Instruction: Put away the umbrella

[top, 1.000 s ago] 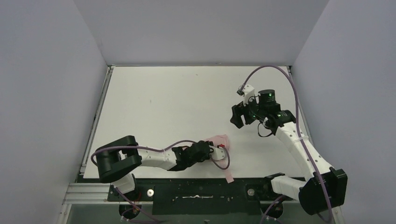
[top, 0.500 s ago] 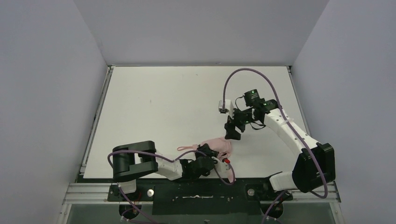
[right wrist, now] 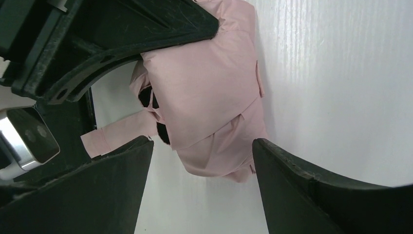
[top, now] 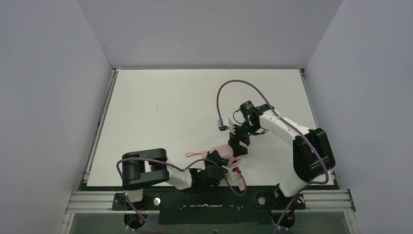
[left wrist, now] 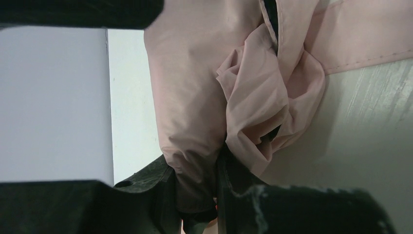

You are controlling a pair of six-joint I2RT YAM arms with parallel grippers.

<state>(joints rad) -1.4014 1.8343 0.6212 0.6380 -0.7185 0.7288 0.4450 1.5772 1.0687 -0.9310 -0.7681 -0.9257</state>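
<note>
The umbrella (top: 223, 149) is a bundle of pale pink fabric lying near the table's front edge, its pink strap (top: 193, 155) trailing left. My left gripper (top: 217, 163) is shut on it. In the left wrist view the fabric (left wrist: 195, 87) runs down between the dark fingers (left wrist: 146, 185) and fills the gap. My right gripper (top: 238, 146) hangs open just above the bundle's right end. In the right wrist view the umbrella (right wrist: 209, 92) lies between and beyond the spread fingers (right wrist: 302, 180), which do not touch it. A black rib end (right wrist: 163, 131) shows under the fabric.
Purple cables loop over both arms (top: 229, 87). A pink strip lies by the table's front edge (top: 263, 184), and a small red piece is on the left gripper's camera cable. Grey walls close in the left, right and back. The white table (top: 170, 107) stretches behind the arms.
The right arm swung left and down from the right side until it stood over the umbrella. The left arm stayed near the front edge, holding the umbrella.
</note>
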